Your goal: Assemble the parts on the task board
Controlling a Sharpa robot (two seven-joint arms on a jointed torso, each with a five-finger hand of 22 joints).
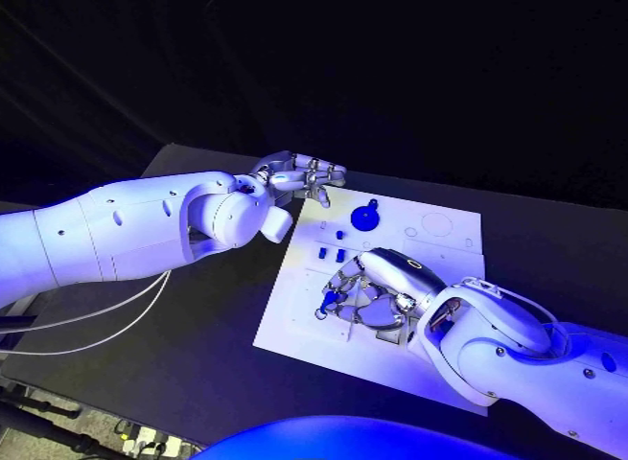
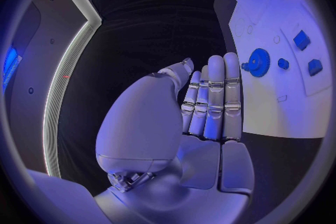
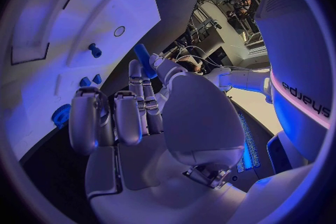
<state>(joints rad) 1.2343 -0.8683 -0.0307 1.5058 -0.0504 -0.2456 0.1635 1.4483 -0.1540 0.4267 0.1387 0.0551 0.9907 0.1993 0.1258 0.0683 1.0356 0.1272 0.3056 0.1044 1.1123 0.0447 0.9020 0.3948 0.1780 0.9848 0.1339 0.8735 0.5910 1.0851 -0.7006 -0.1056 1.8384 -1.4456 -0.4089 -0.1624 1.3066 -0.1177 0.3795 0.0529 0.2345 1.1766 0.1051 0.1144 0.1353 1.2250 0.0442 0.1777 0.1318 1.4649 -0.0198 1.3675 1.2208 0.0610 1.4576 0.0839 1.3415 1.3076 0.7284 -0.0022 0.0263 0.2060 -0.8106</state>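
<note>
On the task board (image 1: 445, 251): 1 blue gear (image 1: 365, 218), 3 small blue parts (image 1: 337, 254). Right hand (image 1: 373, 299) pinches 1 blue part (image 1: 326, 299); left hand (image 1: 297, 178), fingers pressed together, holds nothing.

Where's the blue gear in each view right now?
Head view: blue gear on the task board, beside the left hand.
Left wrist view: gear to the right of the fingertips.
Right wrist view: gear at the board's edge.
Shared landmark: the small blue parts nearby.
</note>
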